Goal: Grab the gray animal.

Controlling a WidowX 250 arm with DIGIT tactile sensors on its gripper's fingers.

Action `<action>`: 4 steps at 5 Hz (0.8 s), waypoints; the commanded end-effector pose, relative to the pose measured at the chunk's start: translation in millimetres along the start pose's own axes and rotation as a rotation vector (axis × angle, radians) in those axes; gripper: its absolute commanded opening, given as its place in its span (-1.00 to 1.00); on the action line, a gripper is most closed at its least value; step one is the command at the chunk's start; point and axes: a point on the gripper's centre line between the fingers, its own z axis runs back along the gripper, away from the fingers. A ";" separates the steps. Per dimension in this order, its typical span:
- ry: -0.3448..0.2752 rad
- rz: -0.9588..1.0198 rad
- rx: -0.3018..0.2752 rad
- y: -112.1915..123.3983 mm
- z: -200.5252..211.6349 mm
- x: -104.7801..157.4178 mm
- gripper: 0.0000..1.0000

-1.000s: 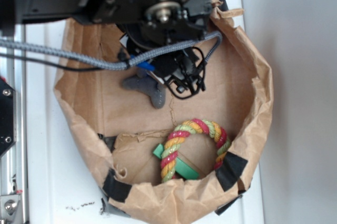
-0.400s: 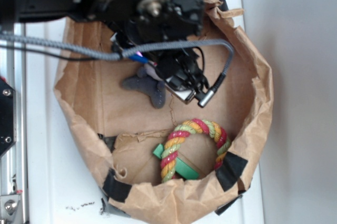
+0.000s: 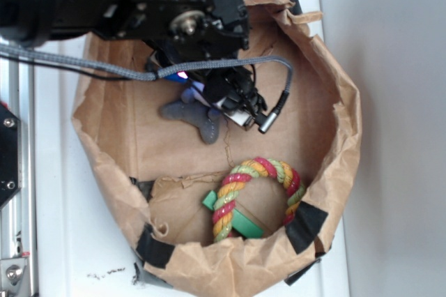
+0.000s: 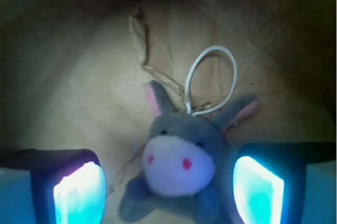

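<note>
1. The small gray plush donkey with pink-lined ears and a cream muzzle (image 4: 176, 169) lies on the floor of the crumpled brown paper bag (image 3: 334, 150), near its upper middle as the exterior view shows it (image 3: 195, 117), directly under the black arm.
2. The black gripper (image 4: 168, 192) hangs spread wide over the toy; its two glowing blue-lit fingers (image 4: 79, 195) stand either side of the donkey's head, and neither appears to touch it.
3. The step in hand is judged to be the final descent and closing. The head sits nearer the right finger than the left, so a slight shift to centre it would likely give an even squeeze.
4. The plush is soft and will probably compress; lowering until the fingers bracket the widest part of the head or body should hold better than pinching an ear.
5. The white cord loop (image 4: 213, 79) on its head lies clear above the fingers.
6. The multicoloured twisted rope ring (image 3: 258, 196) sits well apart toward the bag's lower edge and poses no obstruction.
</note>
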 end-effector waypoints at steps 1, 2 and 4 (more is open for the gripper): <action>-0.085 -0.022 0.060 14.7 -38.5 -11.0 1.00; -0.067 0.019 0.054 12.3 -33.2 -13.2 -1.00; 0.000 0.047 -0.026 0.7 25.4 -19.4 -1.00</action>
